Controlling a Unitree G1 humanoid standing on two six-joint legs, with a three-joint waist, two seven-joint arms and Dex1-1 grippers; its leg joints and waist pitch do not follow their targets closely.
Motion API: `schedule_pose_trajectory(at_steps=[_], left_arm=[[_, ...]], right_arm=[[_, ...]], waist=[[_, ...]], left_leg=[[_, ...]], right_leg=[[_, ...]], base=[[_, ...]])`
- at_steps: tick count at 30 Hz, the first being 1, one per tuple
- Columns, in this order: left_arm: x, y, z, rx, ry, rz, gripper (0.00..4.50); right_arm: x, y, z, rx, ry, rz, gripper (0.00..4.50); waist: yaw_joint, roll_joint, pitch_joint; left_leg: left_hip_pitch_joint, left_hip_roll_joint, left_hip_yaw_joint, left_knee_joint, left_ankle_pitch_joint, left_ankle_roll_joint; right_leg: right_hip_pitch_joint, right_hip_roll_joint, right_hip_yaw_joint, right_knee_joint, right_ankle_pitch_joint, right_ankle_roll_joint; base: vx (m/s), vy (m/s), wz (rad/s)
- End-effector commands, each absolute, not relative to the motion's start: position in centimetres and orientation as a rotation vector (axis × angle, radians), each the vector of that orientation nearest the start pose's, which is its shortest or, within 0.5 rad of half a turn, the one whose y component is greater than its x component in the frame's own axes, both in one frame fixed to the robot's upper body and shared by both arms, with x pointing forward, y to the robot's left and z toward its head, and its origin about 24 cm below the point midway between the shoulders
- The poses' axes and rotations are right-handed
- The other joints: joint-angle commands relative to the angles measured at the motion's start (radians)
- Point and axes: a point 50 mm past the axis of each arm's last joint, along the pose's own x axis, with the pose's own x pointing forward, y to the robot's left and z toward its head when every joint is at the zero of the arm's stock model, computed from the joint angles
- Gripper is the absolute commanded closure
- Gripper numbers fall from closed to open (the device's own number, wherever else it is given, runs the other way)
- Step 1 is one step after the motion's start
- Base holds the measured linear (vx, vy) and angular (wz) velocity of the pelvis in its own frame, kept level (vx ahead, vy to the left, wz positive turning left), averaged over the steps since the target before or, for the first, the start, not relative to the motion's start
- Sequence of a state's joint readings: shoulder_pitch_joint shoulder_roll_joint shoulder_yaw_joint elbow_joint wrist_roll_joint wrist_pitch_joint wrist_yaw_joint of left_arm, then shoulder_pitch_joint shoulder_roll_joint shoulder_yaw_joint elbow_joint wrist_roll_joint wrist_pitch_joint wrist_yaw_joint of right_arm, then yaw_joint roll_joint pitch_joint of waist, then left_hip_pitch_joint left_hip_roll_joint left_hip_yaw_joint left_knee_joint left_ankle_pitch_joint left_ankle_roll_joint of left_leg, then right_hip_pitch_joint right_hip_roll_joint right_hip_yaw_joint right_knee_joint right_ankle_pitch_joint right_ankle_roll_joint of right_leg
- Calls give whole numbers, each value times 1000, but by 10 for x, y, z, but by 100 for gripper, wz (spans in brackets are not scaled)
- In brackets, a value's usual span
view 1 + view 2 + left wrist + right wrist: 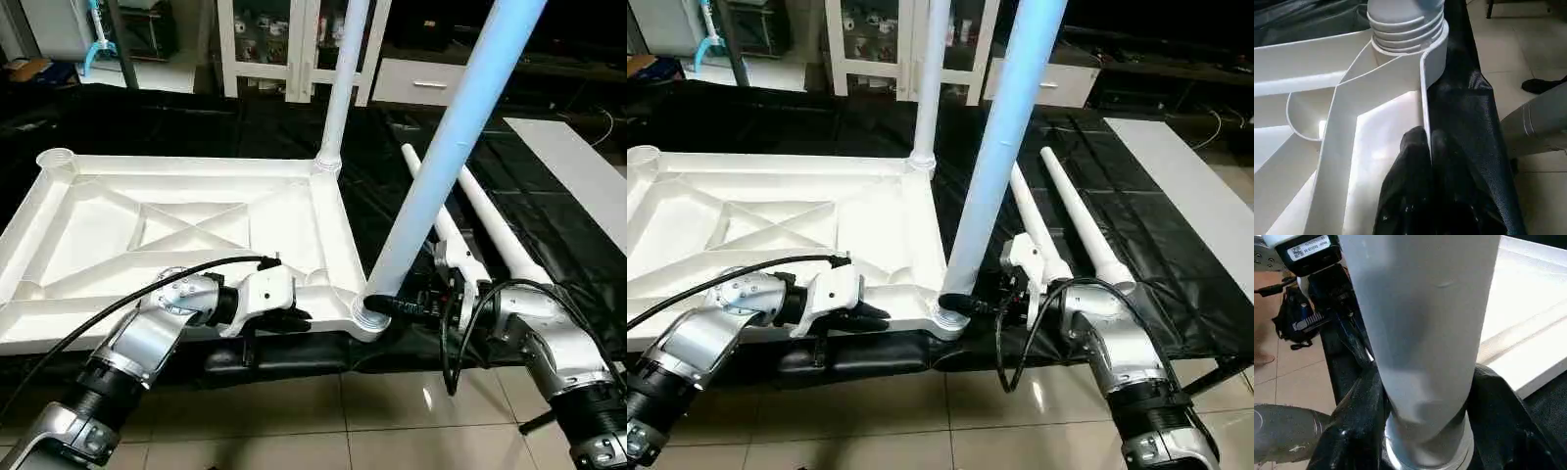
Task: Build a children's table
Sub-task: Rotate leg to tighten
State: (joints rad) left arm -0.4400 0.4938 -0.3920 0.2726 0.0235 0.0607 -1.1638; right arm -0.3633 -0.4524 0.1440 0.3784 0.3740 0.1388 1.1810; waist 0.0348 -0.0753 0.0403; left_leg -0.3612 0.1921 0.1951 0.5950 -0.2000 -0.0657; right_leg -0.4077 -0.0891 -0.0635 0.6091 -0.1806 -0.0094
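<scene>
Tabletop (pixel 186 230) lies upside down on a black sheet (pixel 549 220), X-ribbed underside up, with an empty corner socket (pixel 56 159) at far left. Left gripper (pixel 294 318) pinches the near rim wall — its black fingers (pixel 1420 196) are clenched on that thin edge. One leg (pixel 338 88) stands upright in the far right corner socket. Another leg (pixel 446 157) leans in the near right socket, and the right gripper (pixel 397 306) grasps its base. Two spare legs (pixel 480 220) lie further right on the sheet — side by side.
</scene>
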Motion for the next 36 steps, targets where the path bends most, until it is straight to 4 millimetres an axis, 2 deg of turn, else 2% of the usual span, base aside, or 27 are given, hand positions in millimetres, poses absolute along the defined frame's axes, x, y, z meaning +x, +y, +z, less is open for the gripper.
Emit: schedule_pose_trajectory(at_steps=[1, 2, 3, 4, 5, 6, 7, 8, 9, 10, 11, 12, 14, 17, 18, 20, 21, 22, 23, 26, 27, 28, 29, 32, 34, 35, 36], left_arm=[[275, 129, 38, 636, 471, -1471, 450], [276, 129, 37, 643, 478, -1452, 450], [285, 129, 36, 641, 493, -1352, 450], [295, 128, 36, 607, 497, -1225, 450], [303, 126, 36, 578, 502, -1125, 450], [314, 123, 38, 547, 488, -990, 450], [324, 118, 41, 480, 478, -871, 450], [332, 113, 44, 417, 477, -771, 450], [333, 113, 44, 411, 478, -763, 450], [335, 110, 45, 390, 465, -746, 450], [343, 101, 49, 383, 426, -708, 450], [345, 98, 50, 386, 414, -699, 450], [348, 92, 51, 378, 398, -689, 450], [349, 85, 51, 385, 388, -699, 450], [348, 84, 50, 404, 393, -720, 450], [346, 86, 49, 438, 399, -735, 450], [345, 88, 47, 453, 401, -749, 450], [341, 91, 45, 499, 400, -801, 450], [339, 93, 43, 529, 401, -838, 450], [321, 104, 34, 613, 410, -1035, 450], [320, 105, 34, 616, 412, -1045, 450], [311, 111, 30, 644, 437, -1136, 450], [305, 114, 29, 671, 422, -1212, 450], [292, 120, 27, 696, 439, -1343, 450], [285, 122, 28, 682, 455, -1383, 450], [281, 122, 29, 660, 454, -1416, 450], [278, 121, 31, 644, 448, -1435, 450]], right_arm=[[289, -180, 50, -26, 277, 1141, 256], [291, -181, 48, -30, 271, 1109, 256], [298, -184, 44, -70, 258, 969, 257], [306, -188, 39, -85, 239, 799, 257], [312, -192, 36, -91, 224, 655, 261], [317, -198, 32, -89, 225, 479, 261], [318, -202, 26, -93, 233, 314, 262], [318, -205, 21, -104, 244, 173, 262], [318, -205, 20, -105, 245, 161, 263], [318, -205, 18, -99, 245, 101, 263], [319, -201, 14, -76, 238, -60, 263], [320, -199, 14, -75, 225, -109, 263], [322, -191, 13, -64, 208, -174, 264], [326, -172, 12, -45, 198, -145, 264], [330, -160, 14, 10, 173, -93, 264], [332, -150, 17, 30, 156, -25, 264], [333, -143, 20, 48, 136, 44, 229], [333, -137, 28, 34, 81, 145, 229], [332, -133, 33, 21, 46, 204, 208], [326, -139, 47, -19, -5, 344, 177], [326, -139, 48, -20, -6, 347, 168], [326, -146, 53, -25, -15, 379, 168], [325, -150, 55, -18, -5, 417, 156], [323, -157, 57, -27, 23, 526, 137], [318, -164, 60, -70, 36, 638, 137], [312, -169, 61, -71, 64, 756, 137], [308, -172, 61, -90, 74, 821, 137]], waist=[[-1, 13, -52], [-3, 12, -49], [-5, 11, -48], [-10, 13, -38], [-13, 10, -39], [-14, 4, -41], [-18, 7, -38], [-16, 7, -42], [-16, 7, -42], [-17, 4, -42], [-17, 12, -46], [-19, 10, -47], [-16, 9, -52], [-15, 13, -54], [-14, 20, -55], [-15, 16, -58], [-14, 16, -58], [-12, 13, -58], [-10, 15, -59], [-11, 16, -60], [-11, 19, -61], [-13, 20, -60], [-14, 20, -60], [-18, 22, -56], [-16, 22, -55], [-16, 26, -53], [-11, 25, -52]], left_leg=[[10, 47, -17, -77, -221, 26], [10, 47, -16, -79, -232, 21], [10, 48, -16, -80, -243, 11], [17, 46, -14, -84, -297, -14], [23, 42, -21, -82, -345, -43], [21, 41, -25, -82, -358, -46], [18, 40, -27, -83, -359, -64], [24, 40, -31, -82, -375, -64], [24, 40, -31, -82, -375, -64], [17, 36, -30, -83, -372, -50], [18, 34, -28, -82, -364, -43], [19, 33, -26, -82, -365, -42], [15, 33, -25, -82, -340, -33], [9, 34, -22, -82, -305, -19], [8, 35, -22, -82, -298, -16], [6, 35, -17, -79, -263, 3], [6, 36, -17, -78, -249, 7], [3, 36, -16, -76, -236, 26], [0, 38, -16, -76, -211, 40], [-7, 41, -18, -75, -143, 68], [0, 43, -17, -73, -142, 69], [4, 43, -16, -73, -142, 68], [3, 44, -15, -74, -143, 66], [9, 48, -10, -76, -180, 52], [9, 49, -11, -77, -197, 40], [12, 49, -9, -77, -213, 41], [13, 52, -9, -76, -223, 42]], right_leg=[[42, -54, 47, -67, -185, -218], [39, -53, 47, -71, -201, -217], [37, -54, 47, -71, -217, -212], [26, -52, 48, -83, -309, -195], [25, -57, 45, -91, -418, -169], [29, -59, 43, -95, -461, -151], [26, -58, 42, -98, -504, -119], [22, -60, 40, -105, -525, -104], [22, -60, 40, -105, -525, -104], [23, -57, 39, -109, -513, -87], [19, -54, 40, -110, -480, -82], [16, -52, 41, -110, -465, -82], [19, -51, 41, -104, -410, -83], [25, -49, 42, -92, -307, -108], [28, -50, 43, -89, -282, -114], [32, -48, 43, -82, -203, -141], [33, -48, 43, -79, -183, -148], [38, -50, 43, -77, -158, -158], [42, -51, 43, -73, -134, -167], [50, -51, 43, -64, -64, -183], [46, -51, 43, -61, -58, -191], [44, -48, 44, -60, -54, -207], [46, -48, 44, -58, -52, -212], [40, -46, 47, -60, -72, -233], [43, -49, 47, -60, -93, -235], [40, -47, 48, -62, -99, -238], [40, -47, 49, -64, -106, -238]], base=[[0, 0, 0], [0, 0, 0], [0, 0, 0], [0, 0, 0], [-57, 3, -3], [-57, 3, -3], [-62, 14, -7], [0, 0, 0], [0, 0, 0], [0, 0, 0], [0, 0, 0], [0, 0, 0], [0, 0, 0], [0, 0, 0], [0, 0, 0], [0, 0, 0], [0, 0, 0], [0, 0, 0], [0, 0, 0], [0, 0, 0], [0, 0, 0], [0, 0, 0], [0, 0, 0], [0, 0, 0], [0, 0, 0], [0, 0, 0], [0, 0, 0]])
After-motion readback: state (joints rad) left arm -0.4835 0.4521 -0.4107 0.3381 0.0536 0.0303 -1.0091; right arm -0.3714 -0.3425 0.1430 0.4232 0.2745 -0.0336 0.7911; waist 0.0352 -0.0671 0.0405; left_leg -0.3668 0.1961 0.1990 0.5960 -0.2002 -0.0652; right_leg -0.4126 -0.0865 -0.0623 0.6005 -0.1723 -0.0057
